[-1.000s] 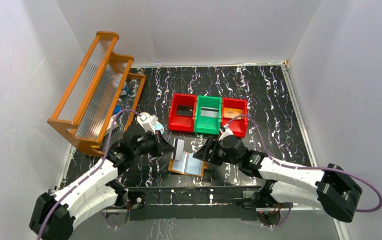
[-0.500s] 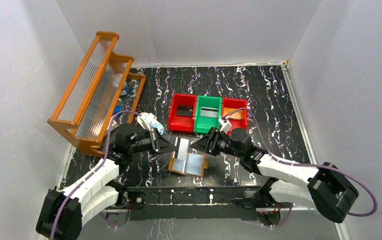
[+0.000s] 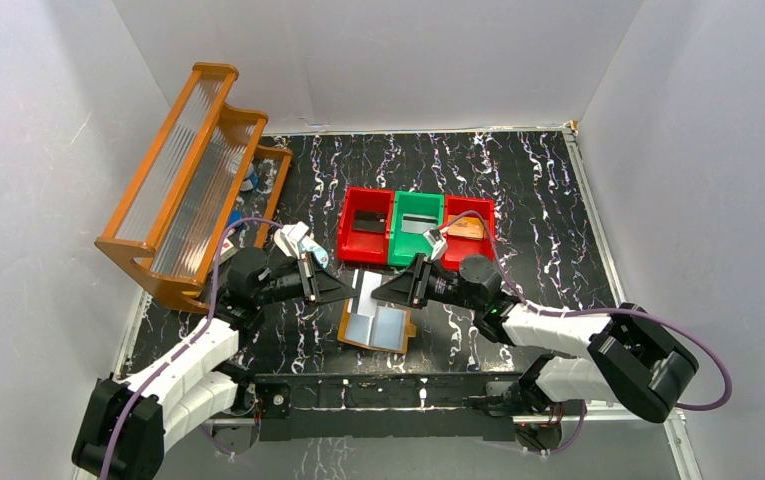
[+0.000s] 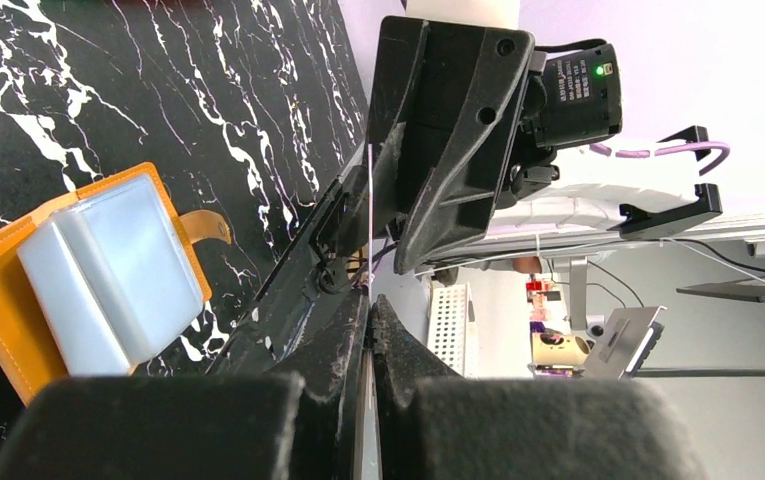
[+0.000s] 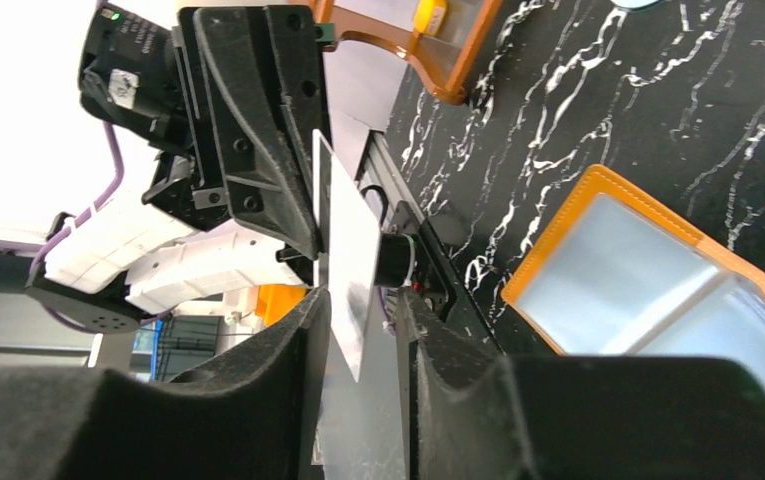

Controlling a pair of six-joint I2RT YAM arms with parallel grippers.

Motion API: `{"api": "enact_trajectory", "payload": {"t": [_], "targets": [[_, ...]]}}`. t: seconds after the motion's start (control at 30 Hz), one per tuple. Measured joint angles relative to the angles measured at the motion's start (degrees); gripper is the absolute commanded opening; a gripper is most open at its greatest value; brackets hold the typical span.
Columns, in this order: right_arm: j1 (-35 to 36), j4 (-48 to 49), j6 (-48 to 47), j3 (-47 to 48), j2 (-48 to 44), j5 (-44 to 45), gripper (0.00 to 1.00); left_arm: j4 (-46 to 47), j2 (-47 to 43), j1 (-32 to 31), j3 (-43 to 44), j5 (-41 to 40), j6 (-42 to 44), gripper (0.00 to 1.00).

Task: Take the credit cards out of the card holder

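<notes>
Credit card [image 5: 348, 250] in left gripper [image 4: 369, 325]; right gripper [image 5: 358, 320] straddling.

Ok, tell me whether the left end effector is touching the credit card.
Touching. In the left wrist view, the left end effector is clamped on the credit card, which is seen edge-on as a thin white line with no gap beside it.

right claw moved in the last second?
Yes. In the top view the right claw has shifted left and up, closer to the green bin.

Both arms reach inward, claws nearly tip to tip.
Left claw [image 3: 346, 291] clamps a credit card [image 3: 363, 288]; right claw [image 3: 376, 293] has its fingers slightly apart, either side of it.
</notes>
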Motion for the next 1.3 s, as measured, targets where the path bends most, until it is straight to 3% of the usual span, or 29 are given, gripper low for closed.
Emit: {"api": "enact_trajectory", "payload": {"t": [0.17, 0.53, 0.87, 1.0, 1.1, 1.23, 1.3], "targets": [[0.0, 6.0, 1.9, -2.8, 1.4, -1.8, 0.29, 2.2, 0.7, 0.0, -0.8, 0.0, -0.9, 0.0], [0.0, 13.7, 5.5, -4.5, 4.9, -3.2, 0.31, 7.8, 3.7, 0.0, -2.1, 1.5, -3.4, 0.0], [0.0, 19.5, 8.0, -4.3, 10.0, -3.8, 0.26, 9.9, 3.7, 0.0, -3.3, 2.2, -4.7, 0.0], [0.0, 21.5, 9.0, -4.3, 11.2, -4.3, 0.12, 10.6, 3.7, 0.0, -3.8, 2.2, -5.1, 0.01], [0.0, 22.4, 9.4, -4.3, 11.3, -4.6, 0.01, 10.9, 3.7, 0.0, -4.3, 2.2, -5.3, 0.24], [-0.4, 21.9, 9.3, -4.3, 10.9, -4.7, 0.0, 11.2, 3.7, 0.0, -5.0, 2.0, -5.4, 0.66], [-0.9, 19.5, 8.6, -4.3, 9.6, -4.5, 0.0, 9.8, 3.5, 0.0, -5.2, 1.5, -4.5, 0.8]]}}
